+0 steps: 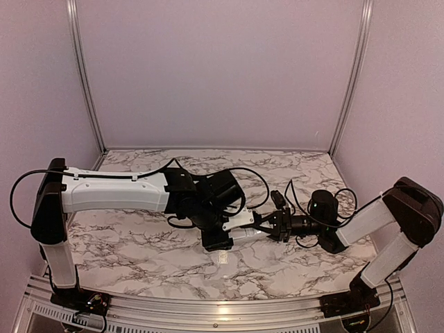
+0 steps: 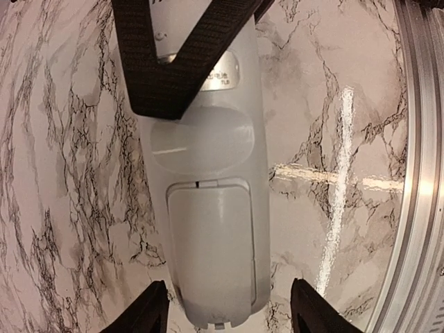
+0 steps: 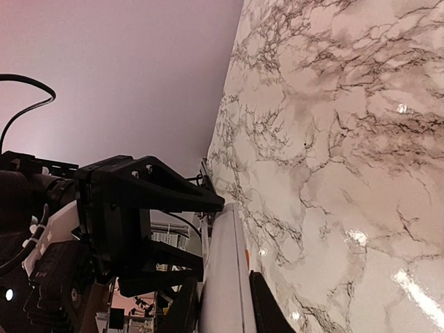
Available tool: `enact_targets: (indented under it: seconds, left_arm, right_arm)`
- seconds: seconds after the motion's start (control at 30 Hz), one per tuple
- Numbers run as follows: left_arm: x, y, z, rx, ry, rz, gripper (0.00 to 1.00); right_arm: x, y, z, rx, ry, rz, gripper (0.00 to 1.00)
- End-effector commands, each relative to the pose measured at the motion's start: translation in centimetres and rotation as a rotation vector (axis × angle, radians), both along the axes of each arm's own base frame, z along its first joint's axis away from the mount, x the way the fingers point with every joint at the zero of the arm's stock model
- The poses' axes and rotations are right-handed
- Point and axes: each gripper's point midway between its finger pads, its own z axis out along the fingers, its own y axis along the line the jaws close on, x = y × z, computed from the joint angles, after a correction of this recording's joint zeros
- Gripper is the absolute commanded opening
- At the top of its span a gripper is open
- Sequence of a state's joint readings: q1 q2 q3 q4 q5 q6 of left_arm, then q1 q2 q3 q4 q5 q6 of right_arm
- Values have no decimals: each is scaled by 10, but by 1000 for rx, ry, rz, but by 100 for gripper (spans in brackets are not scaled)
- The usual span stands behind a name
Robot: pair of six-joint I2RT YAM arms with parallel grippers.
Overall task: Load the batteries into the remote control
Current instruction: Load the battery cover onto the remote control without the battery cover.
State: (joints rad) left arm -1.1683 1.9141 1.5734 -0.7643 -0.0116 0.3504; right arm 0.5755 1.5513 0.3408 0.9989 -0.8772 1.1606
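Left wrist view: the remote control (image 2: 208, 208) shows its back only; buttons and display are out of sight. Its far end is covered by the black fingers (image 2: 163, 62) of the right gripper (image 3: 225, 309) and cut by the picture's top edge. The label print (image 2: 223, 75) is too small to read. The cover panel (image 2: 211, 250) conceals the compartment's inside. The fingertips (image 2: 151, 316) of the left gripper (image 2: 232, 316) are cut by the bottom edge.

Right wrist view: the remote control is seen edge-on, cut at the bottom edge.

Top view: both wrists hide most of it, and the middle of the tabletop (image 1: 139, 243) beneath them.
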Motion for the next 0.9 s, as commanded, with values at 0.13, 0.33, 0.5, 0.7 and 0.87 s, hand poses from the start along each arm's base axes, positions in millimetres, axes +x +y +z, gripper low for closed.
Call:
enact_targets:
  seconds: [0.13, 0.33, 0.5, 0.7, 0.87]
  left_arm:
    - [12, 0, 67, -211, -74, 38, 73]
    - [10, 12, 125, -455, -134, 71, 99]
    - [26, 45, 162, -676, -225, 249, 99]
    - [41, 72, 141, -655, -176, 369, 96]
    - [38, 71, 99, -539, -102, 387, 88]
  right_arm:
    - [0, 1, 18, 70, -44, 9, 0]
    - [0, 0, 32, 104, -80, 13, 0]
    - [-4, 0, 44, 121, -122, 36, 0]
    - [-6, 1, 54, 130, -150, 54, 0]
    - [-6, 2, 63, 131, -168, 65, 0]
